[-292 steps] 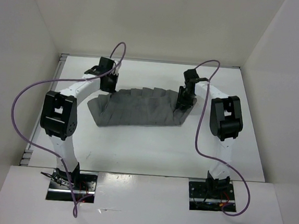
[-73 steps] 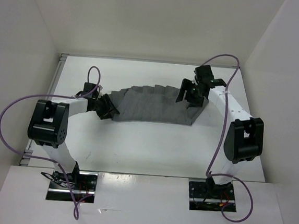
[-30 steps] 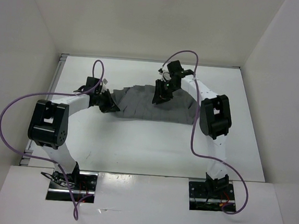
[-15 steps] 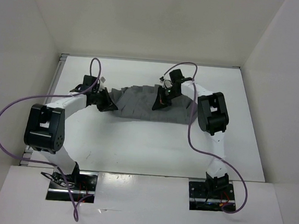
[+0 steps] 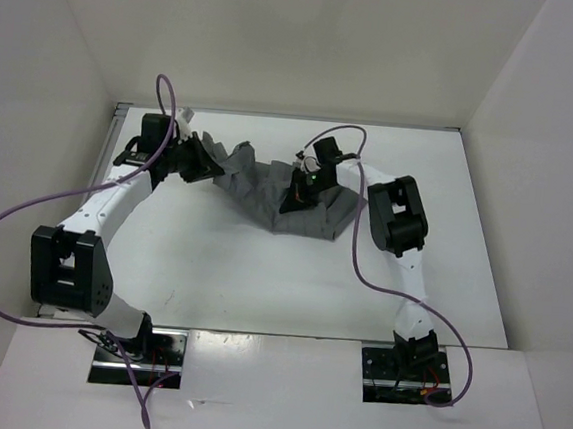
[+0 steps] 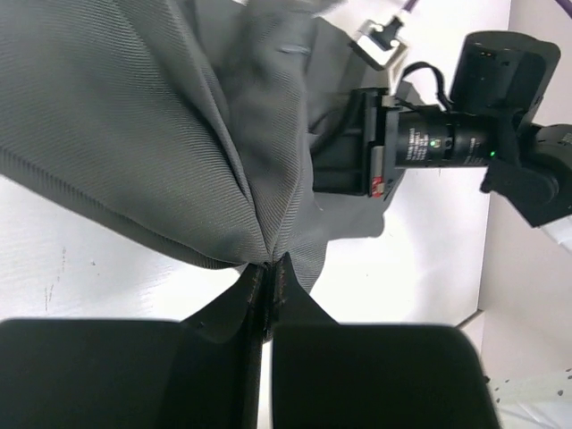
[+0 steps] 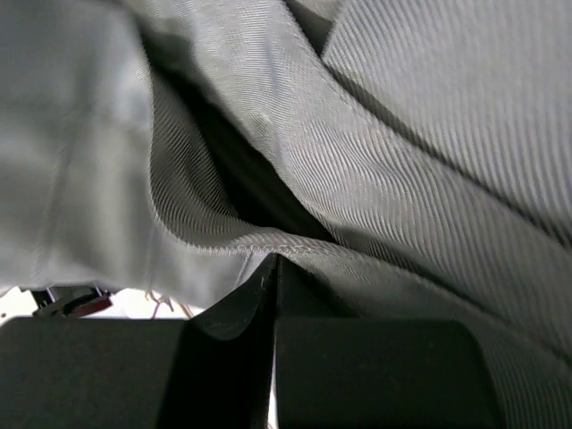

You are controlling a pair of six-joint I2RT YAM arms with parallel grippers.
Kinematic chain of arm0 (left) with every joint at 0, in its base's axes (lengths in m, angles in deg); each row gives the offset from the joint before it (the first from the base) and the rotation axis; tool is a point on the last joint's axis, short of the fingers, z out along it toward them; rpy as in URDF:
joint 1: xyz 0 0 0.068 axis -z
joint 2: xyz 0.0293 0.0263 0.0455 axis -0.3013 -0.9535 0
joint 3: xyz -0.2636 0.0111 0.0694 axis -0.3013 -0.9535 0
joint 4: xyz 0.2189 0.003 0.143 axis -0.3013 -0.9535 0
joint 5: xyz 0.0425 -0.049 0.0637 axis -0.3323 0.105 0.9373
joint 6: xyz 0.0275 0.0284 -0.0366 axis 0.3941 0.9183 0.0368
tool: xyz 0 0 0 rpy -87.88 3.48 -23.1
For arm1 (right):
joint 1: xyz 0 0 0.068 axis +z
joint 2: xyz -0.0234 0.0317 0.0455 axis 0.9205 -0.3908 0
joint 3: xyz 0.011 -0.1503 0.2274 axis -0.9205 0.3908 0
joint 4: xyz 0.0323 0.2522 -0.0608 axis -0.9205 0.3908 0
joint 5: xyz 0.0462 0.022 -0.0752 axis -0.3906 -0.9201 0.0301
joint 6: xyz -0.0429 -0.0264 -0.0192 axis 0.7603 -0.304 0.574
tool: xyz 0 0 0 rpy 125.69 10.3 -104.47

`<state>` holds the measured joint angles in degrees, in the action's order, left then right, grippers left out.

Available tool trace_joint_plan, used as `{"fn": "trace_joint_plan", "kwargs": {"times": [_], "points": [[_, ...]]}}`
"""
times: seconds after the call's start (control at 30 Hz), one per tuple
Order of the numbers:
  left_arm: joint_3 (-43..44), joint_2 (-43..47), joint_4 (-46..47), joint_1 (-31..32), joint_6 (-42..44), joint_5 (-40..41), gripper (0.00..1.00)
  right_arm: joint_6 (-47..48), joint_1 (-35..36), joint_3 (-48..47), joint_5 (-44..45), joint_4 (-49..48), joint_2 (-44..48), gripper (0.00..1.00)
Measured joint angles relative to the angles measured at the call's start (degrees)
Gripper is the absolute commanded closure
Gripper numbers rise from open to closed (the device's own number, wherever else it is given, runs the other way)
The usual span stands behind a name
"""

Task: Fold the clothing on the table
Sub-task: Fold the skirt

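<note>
The grey clothing (image 5: 312, 215) lies bunched on the white table (image 5: 260, 283), its left end drawn up toward the back left. My left gripper (image 5: 209, 165) is shut on that left end; in the left wrist view the jaws (image 6: 268, 265) pinch a gathered fold of the clothing (image 6: 134, 116). My right gripper (image 5: 289, 203) is down on the middle of the garment. In the right wrist view its tips (image 7: 273, 261) are shut, with a stitched hem of the clothing (image 7: 402, 179) peaked right at them.
White upright walls (image 5: 68, 75) close in the table on three sides. Purple cables (image 5: 26, 214) loop from both arms. The right arm's black wrist (image 6: 447, 143) shows just beyond the cloth in the left wrist view. The metal rim (image 5: 111, 149) runs along the table's left edge.
The left gripper has pulled the cloth's left end up and toward the back left. The right gripper has moved across to the middle of the garment and shut. The cloth is more bunched.
</note>
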<state>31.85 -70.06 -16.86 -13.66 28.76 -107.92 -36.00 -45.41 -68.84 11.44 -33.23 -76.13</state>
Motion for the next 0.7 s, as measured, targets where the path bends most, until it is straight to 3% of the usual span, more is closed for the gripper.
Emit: {"fn": "trace_joint_plan", "kwargs": {"times": [0.27, 0.7], "points": [[0.0, -2.6, 0.9, 1.3, -0.2, -1.9, 1.0, -2.6, 5.5, -3.5, -1.4, -1.3, -2.6, 1.0], [-0.2, -2.7, 0.4, 1.5, 0.0, -1.9, 1.0, -3.6, 6.1, -7.6, 1.7, -0.2, -1.4, 1.0]]}}
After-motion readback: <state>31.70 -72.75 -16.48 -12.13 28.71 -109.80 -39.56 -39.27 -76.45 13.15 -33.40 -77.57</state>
